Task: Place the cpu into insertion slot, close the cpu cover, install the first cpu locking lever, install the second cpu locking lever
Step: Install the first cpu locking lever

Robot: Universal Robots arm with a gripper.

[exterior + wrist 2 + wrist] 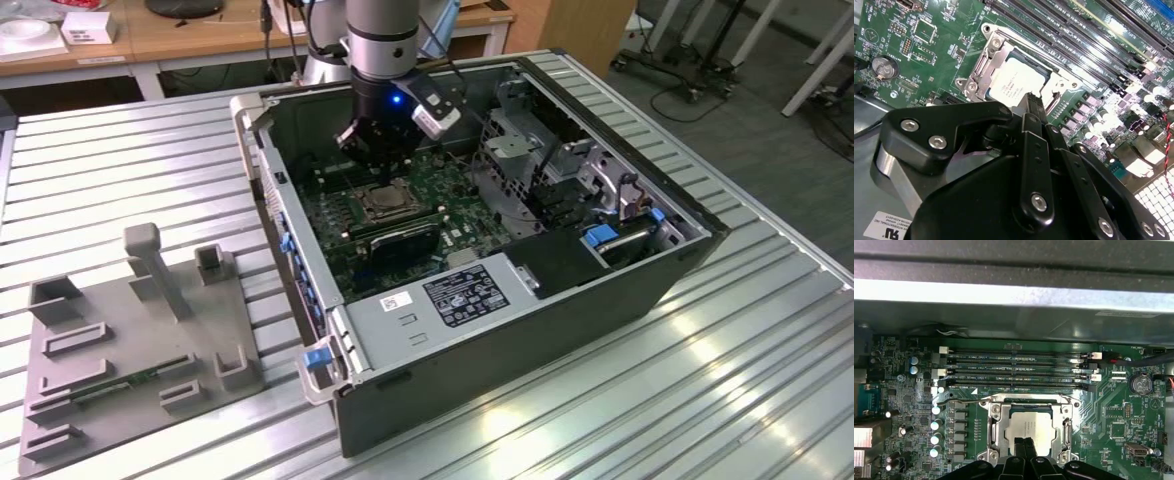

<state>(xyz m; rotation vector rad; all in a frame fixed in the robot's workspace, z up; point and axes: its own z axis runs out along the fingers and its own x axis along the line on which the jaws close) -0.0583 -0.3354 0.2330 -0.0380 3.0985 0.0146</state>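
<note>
The cpu [1030,426] lies flat in the insertion slot [380,204] on the green motherboard, its silver-grey top showing in both wrist views [1019,77]. The cpu cover [995,429] is down, its steel frame [983,62] lying around the chip's edges. My gripper [1027,441] hangs just above the near edge of the chip, shut, its two black fingertips pressed together with nothing between them [1033,99]. A thin wire lever [961,402] runs along the board from the socket's corner. In the exterior view my gripper [383,178] is inside the open computer case, right over the socket.
Long black memory slots [1019,371] run beside the socket. The case walls [274,180], a drive cage [527,150] and a black shroud [561,260] hem in the board. A grey fixture plate [134,340] with upright posts lies on the slatted table at the exterior view's left.
</note>
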